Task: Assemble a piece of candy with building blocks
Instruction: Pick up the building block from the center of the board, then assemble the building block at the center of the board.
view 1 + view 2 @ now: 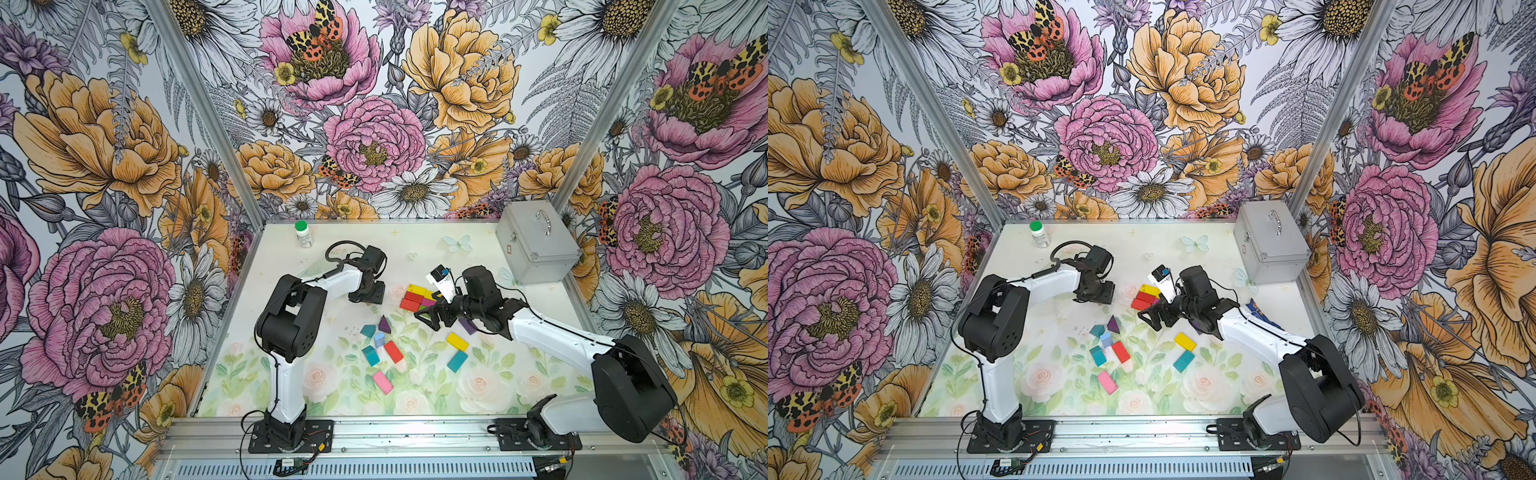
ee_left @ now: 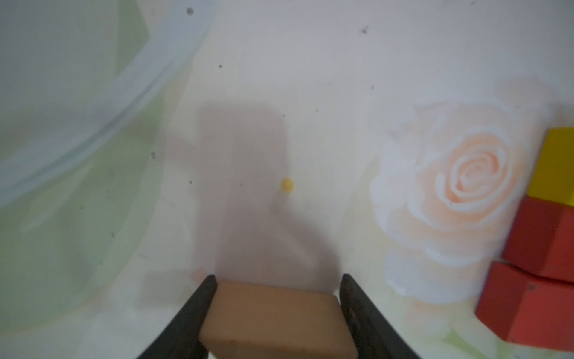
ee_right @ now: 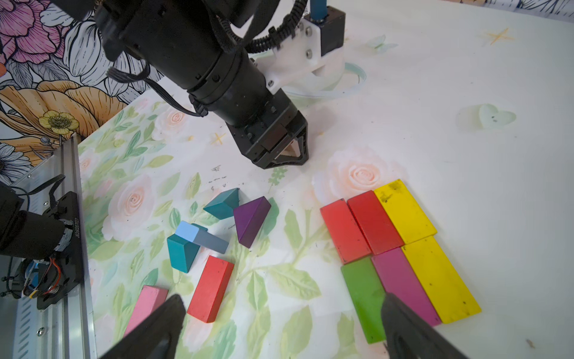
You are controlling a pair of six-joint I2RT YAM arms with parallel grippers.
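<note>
Both top views: blocks (image 1: 393,351) on rose-print tabletop (image 1: 415,239), floral walls (image 1: 104,166)

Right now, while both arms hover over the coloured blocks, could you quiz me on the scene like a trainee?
1. True or false: the right gripper holds a brick.
2. What sits between the jaws of the left gripper? A) pink brick B) tan wooden block C) teal wedge
3. How many yellow painted bricks lie in the flat six-brick slab?
Key: 1 false; 2 B; 3 two.
</note>
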